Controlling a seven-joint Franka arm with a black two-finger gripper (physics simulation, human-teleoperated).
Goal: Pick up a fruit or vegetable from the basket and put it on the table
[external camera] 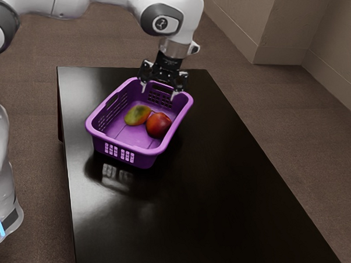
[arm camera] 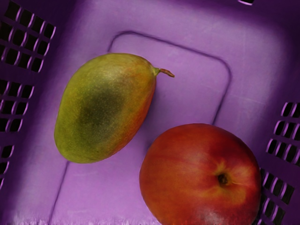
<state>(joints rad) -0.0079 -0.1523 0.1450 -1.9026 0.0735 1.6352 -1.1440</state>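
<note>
Well, the gripper (external camera: pixel 159 92) hangs above the purple basket (external camera: pixel 127 149), its two fingers spread apart in an open stance. The basket stands upright on the dark, glossy counter (external camera: pixel 201 194), close to the corner where the far edge meets the edge on the exterior view's left, and both pieces of fruit lie inside on its floor: a green-and-yellow mango (external camera: pixel 137 115) blushed with orange, and just beside it a rounder red fruit (external camera: pixel 159 125). From the wrist view, the mango lies on its side with a short brown stem at one end, while the red fruit shows its small dark hollow.
</note>
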